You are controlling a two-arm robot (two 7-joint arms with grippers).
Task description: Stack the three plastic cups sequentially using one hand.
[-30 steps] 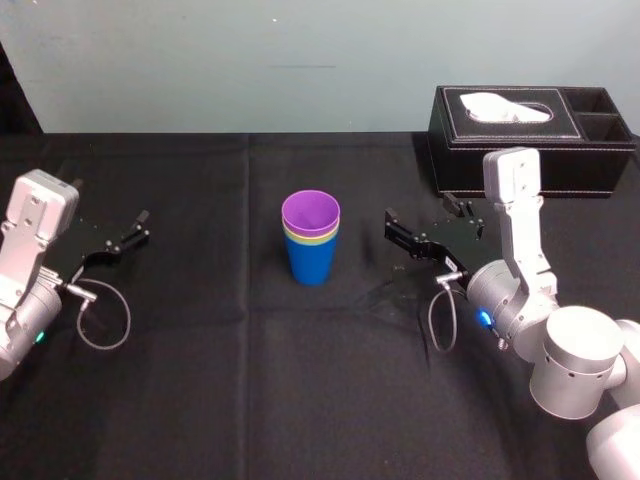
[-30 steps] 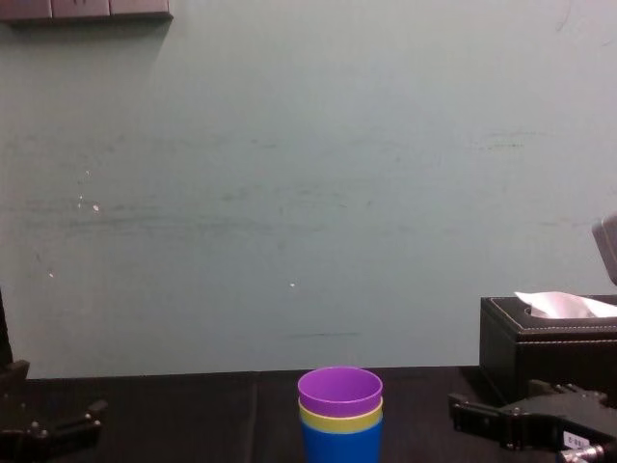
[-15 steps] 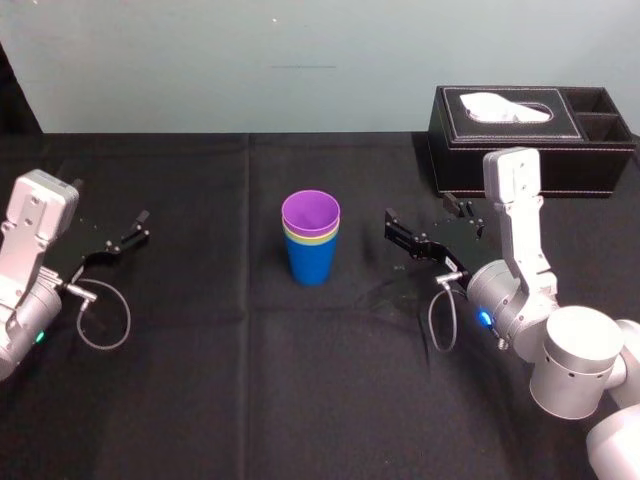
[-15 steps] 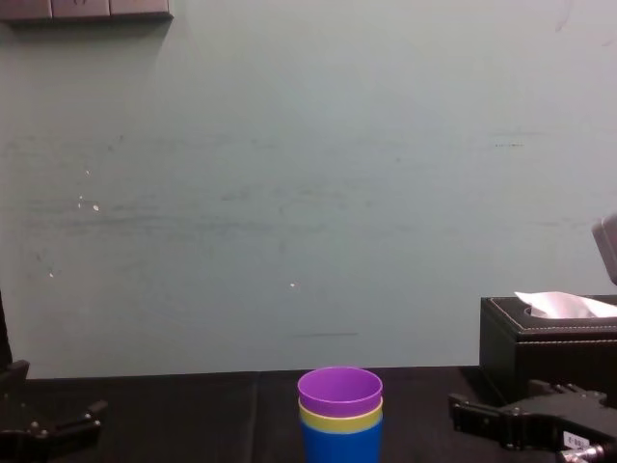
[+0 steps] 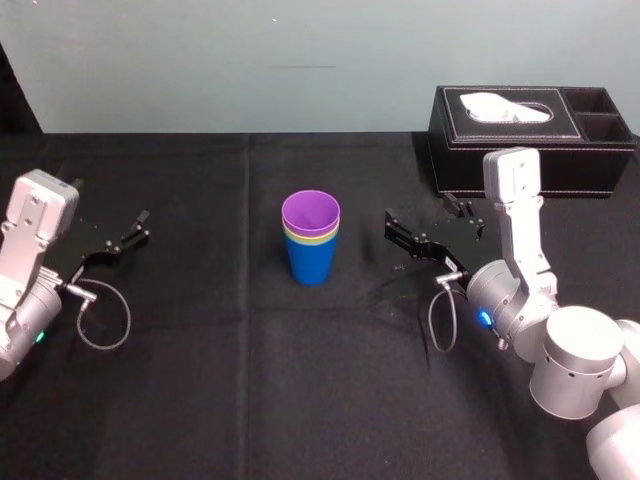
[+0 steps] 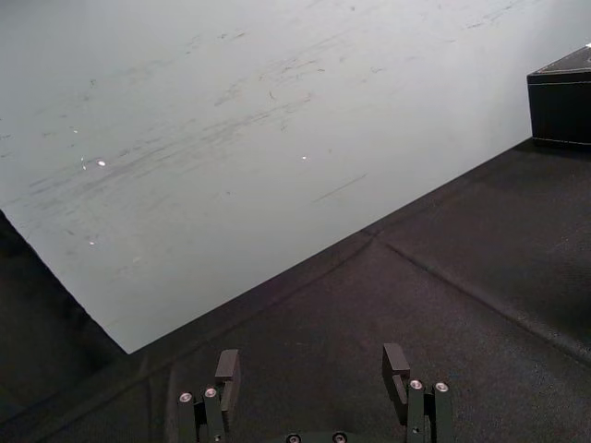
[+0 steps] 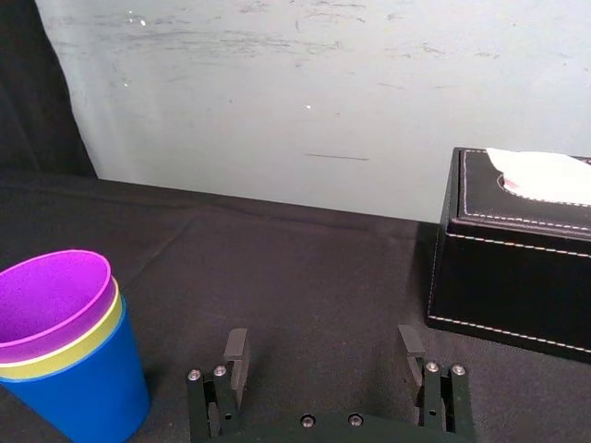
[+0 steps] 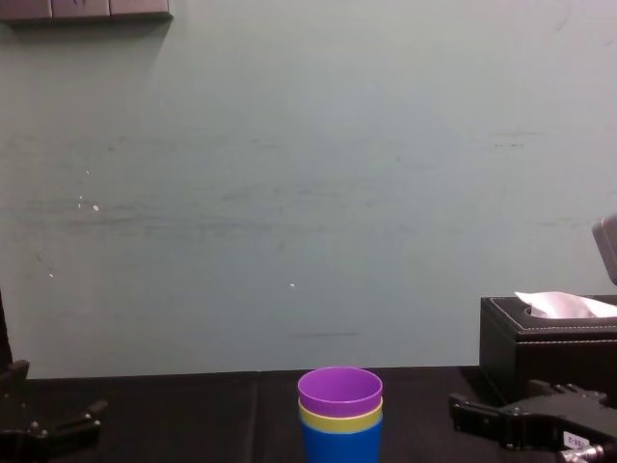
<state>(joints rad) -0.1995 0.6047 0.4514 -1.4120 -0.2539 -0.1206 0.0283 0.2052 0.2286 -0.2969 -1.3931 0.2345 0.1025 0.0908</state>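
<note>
The three plastic cups stand nested in one upright stack at the middle of the black table. The blue cup (image 5: 311, 264) is at the bottom, the yellow-green cup (image 5: 311, 238) shows as a rim in it, and the purple cup (image 5: 310, 212) sits on top. The same stack (image 7: 65, 346) (image 8: 339, 415) appears in the right wrist and chest views. My right gripper (image 5: 420, 216) (image 7: 322, 358) hovers low, a short way right of the stack and apart from it, open with nothing between its fingers. My left gripper (image 5: 108, 208) (image 6: 311, 369) rests open at the far left.
A black leather tissue box (image 5: 530, 140) (image 7: 517, 249) with a white tissue stands at the back right, behind my right arm. A pale wall runs along the table's far edge. Black cloth (image 5: 300, 380) covers the table in front of the stack.
</note>
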